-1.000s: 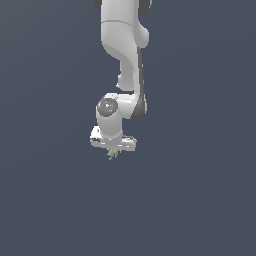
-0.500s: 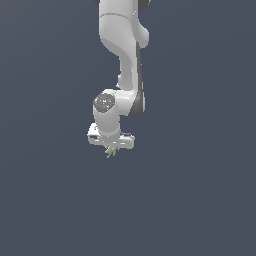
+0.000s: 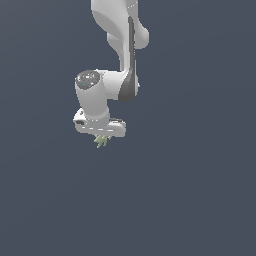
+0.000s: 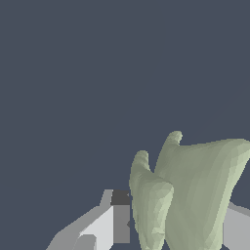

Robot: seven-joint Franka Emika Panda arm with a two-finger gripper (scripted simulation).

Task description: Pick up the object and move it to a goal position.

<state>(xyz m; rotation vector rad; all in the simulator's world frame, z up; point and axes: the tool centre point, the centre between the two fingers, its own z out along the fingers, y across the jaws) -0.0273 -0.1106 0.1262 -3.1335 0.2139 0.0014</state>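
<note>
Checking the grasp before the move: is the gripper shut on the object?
Shut on it: the object sits between the gripper's fingers, hanging below it.

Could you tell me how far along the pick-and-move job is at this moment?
Done: the grasp. The object hangs beneath the gripper, and the wrist view shows its pale lobes between the fingers. In hand: it is held in the gripper, nothing visible beneath it. Left: bringing it to the goal position, which neither view marks, so the remaining travel cannot be judged.
</note>
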